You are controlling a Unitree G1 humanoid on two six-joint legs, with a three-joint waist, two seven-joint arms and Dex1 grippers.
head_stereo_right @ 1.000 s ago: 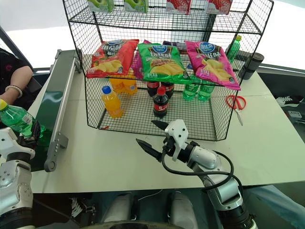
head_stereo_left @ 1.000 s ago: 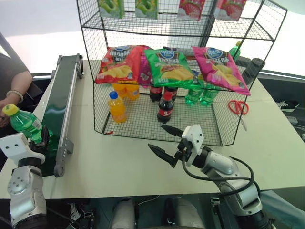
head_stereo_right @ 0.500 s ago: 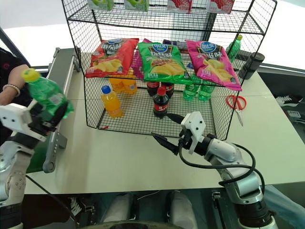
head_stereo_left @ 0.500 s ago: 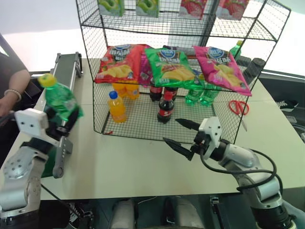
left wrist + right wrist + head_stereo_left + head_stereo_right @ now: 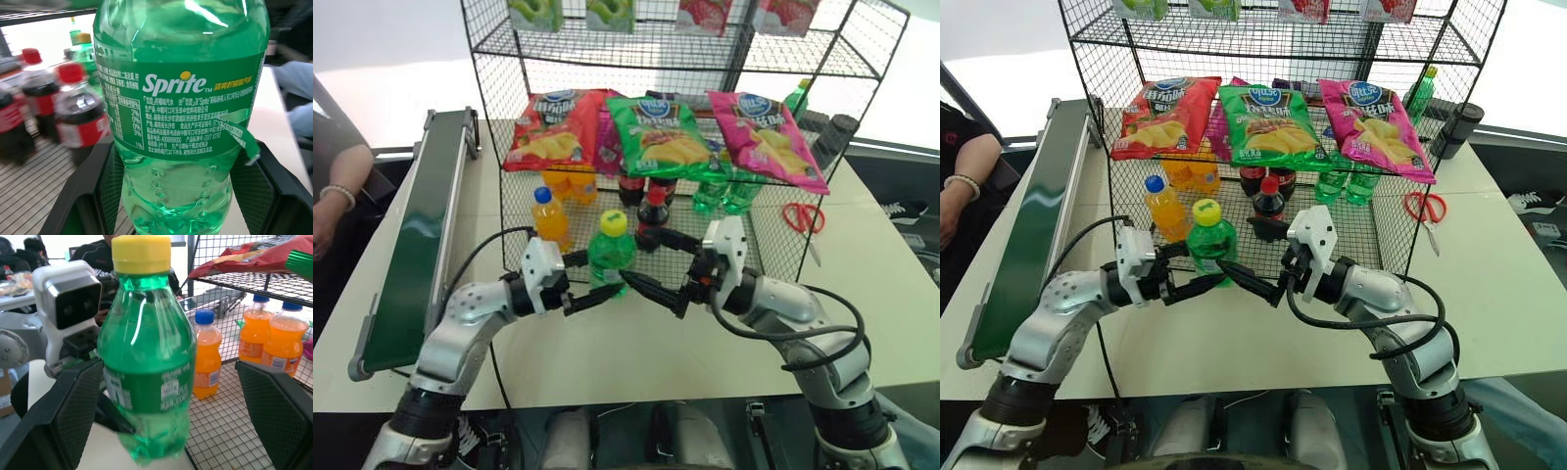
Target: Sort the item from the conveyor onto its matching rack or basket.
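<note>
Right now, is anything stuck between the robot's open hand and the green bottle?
No. The right gripper is open around the green bottle, with nothing visible between. The left gripper holds it.

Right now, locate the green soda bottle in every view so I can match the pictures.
Left eye view: green soda bottle upright at centre, held in the left claw, before the rack's bottom tier.
Right eye view: same spot, slightly left of centre.
Left wrist view: label and lower body up close.
Right wrist view: whole bottle, yellow cap on top.
Shared landmark: black wire rack.
</note>
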